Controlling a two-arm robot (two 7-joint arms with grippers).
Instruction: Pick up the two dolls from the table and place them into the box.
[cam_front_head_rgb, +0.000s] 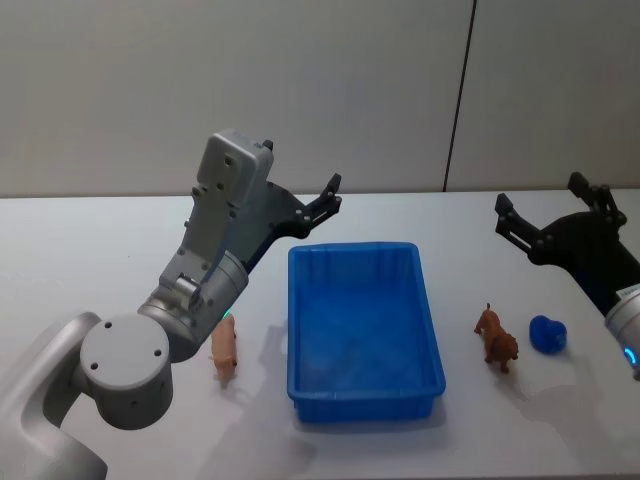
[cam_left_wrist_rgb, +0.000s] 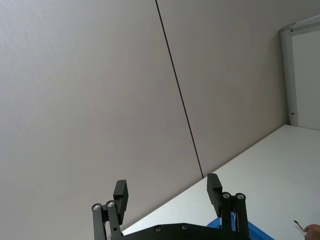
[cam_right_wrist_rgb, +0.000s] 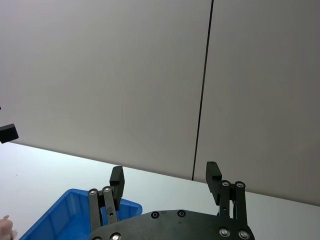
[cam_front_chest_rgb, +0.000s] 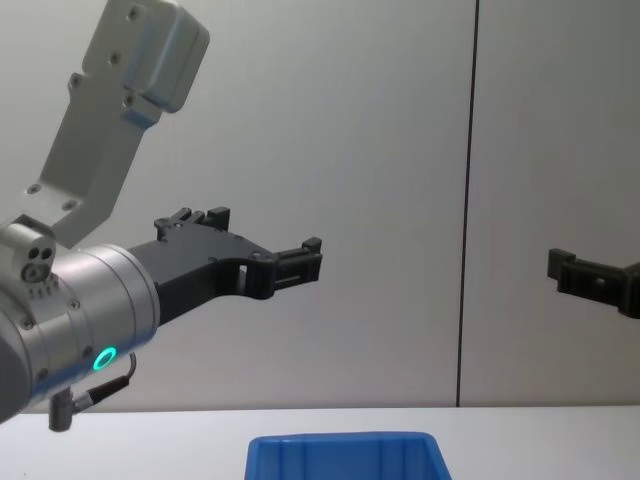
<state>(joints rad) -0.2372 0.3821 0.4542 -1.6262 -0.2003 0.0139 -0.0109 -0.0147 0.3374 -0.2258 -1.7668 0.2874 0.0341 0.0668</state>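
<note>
A pink doll (cam_front_head_rgb: 224, 352) lies on the white table (cam_front_head_rgb: 100, 260) just left of the blue box (cam_front_head_rgb: 365, 330). A brown dog-shaped doll (cam_front_head_rgb: 496, 338) stands to the right of the box. The box holds nothing. My left gripper (cam_front_head_rgb: 335, 192) hangs open in the air above the box's far left corner, well clear of the pink doll. My right gripper (cam_front_head_rgb: 535, 192) is also open and raised, behind the brown doll. Both grippers are empty in the wrist views: left (cam_left_wrist_rgb: 167, 189), right (cam_right_wrist_rgb: 165, 174). The right wrist view also catches the box (cam_right_wrist_rgb: 65, 210).
A small blue object (cam_front_head_rgb: 547, 333) sits on the table right of the brown doll. A grey wall with a dark vertical seam (cam_front_head_rgb: 458, 100) stands behind the table. From the chest view, both grippers (cam_front_chest_rgb: 310, 258) (cam_front_chest_rgb: 560, 265) float high above the box rim (cam_front_chest_rgb: 345, 440).
</note>
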